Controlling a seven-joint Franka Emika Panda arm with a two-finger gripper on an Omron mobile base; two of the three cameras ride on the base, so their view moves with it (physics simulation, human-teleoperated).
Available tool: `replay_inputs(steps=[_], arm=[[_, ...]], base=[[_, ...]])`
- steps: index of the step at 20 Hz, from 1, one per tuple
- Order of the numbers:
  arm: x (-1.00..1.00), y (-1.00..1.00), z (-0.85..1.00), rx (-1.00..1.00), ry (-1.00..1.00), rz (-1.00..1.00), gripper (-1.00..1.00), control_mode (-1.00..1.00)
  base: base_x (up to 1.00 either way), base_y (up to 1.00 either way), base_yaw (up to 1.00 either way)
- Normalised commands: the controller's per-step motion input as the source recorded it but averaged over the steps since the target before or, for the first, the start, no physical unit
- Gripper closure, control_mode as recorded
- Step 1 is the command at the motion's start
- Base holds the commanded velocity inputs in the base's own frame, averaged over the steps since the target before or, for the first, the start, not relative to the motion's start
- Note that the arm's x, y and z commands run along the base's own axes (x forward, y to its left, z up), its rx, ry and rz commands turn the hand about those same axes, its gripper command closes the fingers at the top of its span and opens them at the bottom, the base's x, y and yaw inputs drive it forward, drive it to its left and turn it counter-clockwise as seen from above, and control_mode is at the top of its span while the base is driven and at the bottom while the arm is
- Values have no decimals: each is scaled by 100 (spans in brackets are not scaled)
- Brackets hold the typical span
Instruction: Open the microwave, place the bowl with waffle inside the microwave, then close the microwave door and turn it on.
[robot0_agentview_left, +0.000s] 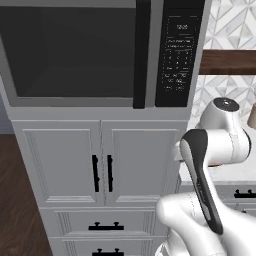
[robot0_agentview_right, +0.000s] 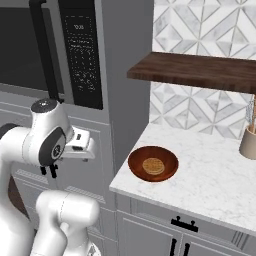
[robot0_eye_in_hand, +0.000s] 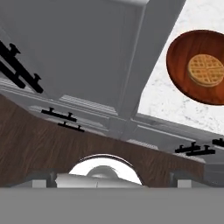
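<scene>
Right base view: microwave door (robot0_agentview_right: 25, 45) closed, handle (robot0_agentview_right: 44, 50) vertical beside keypad (robot0_agentview_right: 82, 55). Bowl (robot0_agentview_right: 153, 163) holding waffle (robot0_agentview_right: 153, 165) sits on marble surface (robot0_agentview_right: 215, 175) near its left edge. Pincer state: open, empty.

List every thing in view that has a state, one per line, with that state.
microwave door: closed, handle untouched.
microwave: keypad display lit; whether it is running cannot be told.
bowl: upright on the counter, holding the waffle.
waffle: flat in the bowl's middle.
cabinet doors: closed.
drawers: closed.
gripper: jaws spread wide apart, empty.
</scene>
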Motion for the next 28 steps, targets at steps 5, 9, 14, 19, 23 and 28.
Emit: replay_inputs(steps=[5,9,14,19,23,28], arm=[[-7,0,55,-3,-42,0,-100,-100],[0,1,62,0,-40,0,-100,-100],[0,0,69,0,-31,0,-100,-100],[-1,17,74,-1,-23,0,-100,-100],[-1,10,70,0,-11,0,-100,-100],[0,24,48,2,12,-1,-100,-100]], base=[[0,0,0],[0,0,0],[0,0,0],[0,0,0],[0,0,0],[0,0,0]])
